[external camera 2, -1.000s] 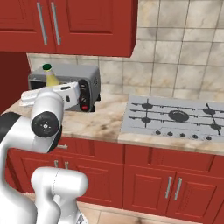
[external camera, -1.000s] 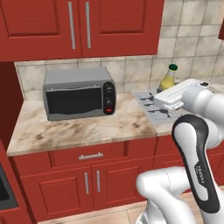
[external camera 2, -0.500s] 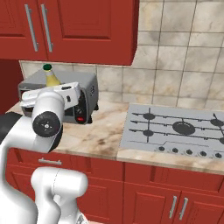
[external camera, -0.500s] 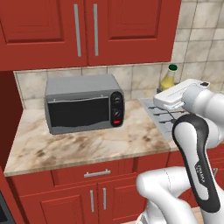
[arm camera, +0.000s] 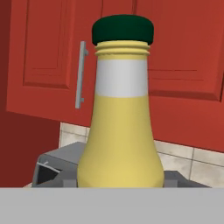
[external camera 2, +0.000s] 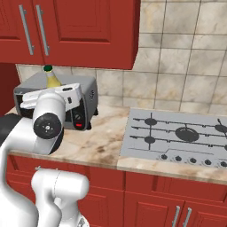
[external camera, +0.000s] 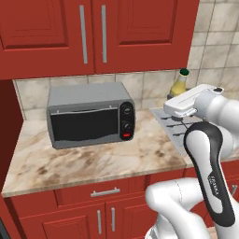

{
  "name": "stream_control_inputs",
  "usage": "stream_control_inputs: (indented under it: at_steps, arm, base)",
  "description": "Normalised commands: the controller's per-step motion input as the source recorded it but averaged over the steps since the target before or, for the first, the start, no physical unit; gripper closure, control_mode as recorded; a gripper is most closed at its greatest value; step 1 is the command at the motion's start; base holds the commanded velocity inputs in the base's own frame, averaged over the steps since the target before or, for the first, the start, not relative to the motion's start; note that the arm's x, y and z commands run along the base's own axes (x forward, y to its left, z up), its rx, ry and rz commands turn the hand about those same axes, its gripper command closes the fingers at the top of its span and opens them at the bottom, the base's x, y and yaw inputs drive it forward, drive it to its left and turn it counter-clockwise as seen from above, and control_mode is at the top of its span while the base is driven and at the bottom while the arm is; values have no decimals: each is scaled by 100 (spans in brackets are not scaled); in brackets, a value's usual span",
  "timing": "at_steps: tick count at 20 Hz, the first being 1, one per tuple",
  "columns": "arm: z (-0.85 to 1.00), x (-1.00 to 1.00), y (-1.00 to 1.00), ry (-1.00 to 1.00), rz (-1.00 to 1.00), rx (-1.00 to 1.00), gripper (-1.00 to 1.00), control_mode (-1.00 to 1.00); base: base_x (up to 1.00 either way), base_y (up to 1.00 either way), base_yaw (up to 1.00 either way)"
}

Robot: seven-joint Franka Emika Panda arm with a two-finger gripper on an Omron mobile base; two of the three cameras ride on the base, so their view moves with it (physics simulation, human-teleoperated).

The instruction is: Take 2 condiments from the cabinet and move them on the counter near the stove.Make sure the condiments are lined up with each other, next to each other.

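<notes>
My gripper (external camera: pixel 182 98) is shut on the yellow bottle (external camera: pixel 179 85) with the dark green cap. It holds the bottle upright in the air above the counter (external camera: pixel 93 156), at the near left edge of the stove (external camera 2: pixel 177 135). From the right the bottle (external camera 2: pixel 52 79) pokes up behind the white hand, in front of the toaster oven. The hand view has the bottle (arm camera: pixel 121 131) up close, with its lower part hidden. The red wall cabinet (external camera: pixel 93 32) hangs above with both doors closed. The grey-white shaker is out of view.
A grey toaster oven (external camera: pixel 88 119) stands on the counter left of the stove, against the tiled wall. Red base cabinets (external camera 2: pixel 146 199) run below the counter edge. A tall red panel (external camera: pixel 9 121) closes the counter's left end.
The whole picture has shifted as the base rolled nearer to the counter; toaster oven and stove look larger. The bottle stays in my gripper at the same place relative to the arm.
</notes>
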Motion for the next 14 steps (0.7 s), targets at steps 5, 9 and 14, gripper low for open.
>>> stream_control_inputs:
  at_steps: [5,9,14]
  arm:
    - [0,0,0,0,0,0,100,-100]
    - [-17,20,0,-1,3,0,100,-100]
    - [-42,39,-13,2,26,0,100,-100]
  base:
    - [1,0,0]
    - [0,0,0]
    - [0,0,0]
